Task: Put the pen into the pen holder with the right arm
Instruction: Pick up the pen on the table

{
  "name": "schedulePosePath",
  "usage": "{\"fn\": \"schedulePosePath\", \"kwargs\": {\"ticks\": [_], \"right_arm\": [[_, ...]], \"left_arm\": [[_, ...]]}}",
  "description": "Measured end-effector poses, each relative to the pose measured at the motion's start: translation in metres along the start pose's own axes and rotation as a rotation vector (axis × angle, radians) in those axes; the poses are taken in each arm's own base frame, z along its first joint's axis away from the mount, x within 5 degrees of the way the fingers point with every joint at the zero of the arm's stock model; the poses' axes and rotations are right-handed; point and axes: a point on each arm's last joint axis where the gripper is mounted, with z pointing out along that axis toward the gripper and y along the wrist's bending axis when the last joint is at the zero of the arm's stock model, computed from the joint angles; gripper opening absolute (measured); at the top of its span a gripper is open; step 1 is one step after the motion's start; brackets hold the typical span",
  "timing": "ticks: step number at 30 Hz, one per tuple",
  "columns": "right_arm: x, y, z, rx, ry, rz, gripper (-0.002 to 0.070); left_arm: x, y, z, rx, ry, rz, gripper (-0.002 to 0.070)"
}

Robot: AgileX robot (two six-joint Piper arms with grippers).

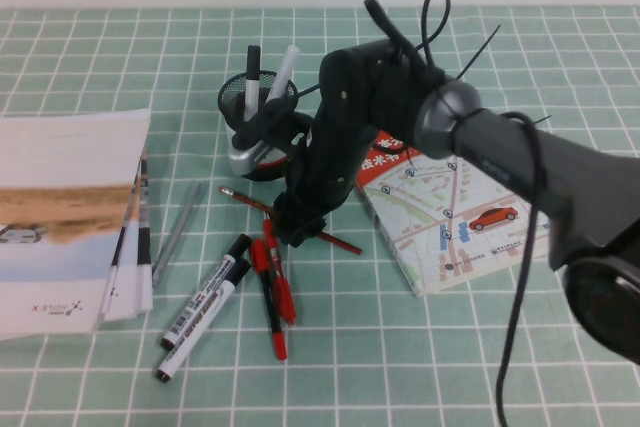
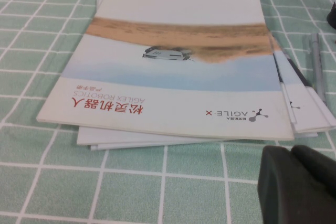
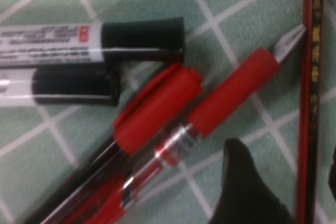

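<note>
**Right gripper poised over the pencil**

We see the right gripper [image 1: 297, 227] at frame centre, apparently released, straddling the long, thin dark-red pencil [image 1: 290, 219]. Its axis runs diagonally toward lower right. The black wire-mesh pen holder [image 1: 247, 107] stands above. The left gripper [image 2: 299, 184] idles nearby, its state unclear.
</note>
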Motion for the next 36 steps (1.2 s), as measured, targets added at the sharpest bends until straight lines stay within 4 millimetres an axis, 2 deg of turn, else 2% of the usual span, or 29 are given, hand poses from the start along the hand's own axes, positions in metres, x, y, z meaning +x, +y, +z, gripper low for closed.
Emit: {"fn": "schedulePosePath", "kwargs": {"ticks": [4,11,15,23,31,36], "right_arm": [[-0.001,-0.002,0.010,-0.003,0.011,-0.002,0.0317],[-0.001,-0.004,0.011,0.013,0.016,-0.011,0.0308],[-0.001,-0.005,0.012,0.015,0.025,-0.014,0.0264],[-0.001,-0.004,0.013,0.041,0.038,-0.034,0.0112],[-0.002,0.000,0.013,0.062,0.053,-0.055,0.0092],[-0.004,0.005,0.014,0.095,0.065,0.007,0.0089]], "left_arm": [[0.000,0.000,0.000,0.000,0.000,0.000,-0.0004],[0.000,0.000,0.000,0.000,0.000,0.000,-0.0004],[0.000,0.000,0.000,0.000,0.000,0.000,-0.0004],[0.000,0.000,0.000,0.000,0.000,0.000,-0.0004],[0.000,0.000,0.000,0.000,0.000,0.000,-0.0004],[0.000,0.000,0.000,0.000,0.000,0.000,-0.0004]]}}
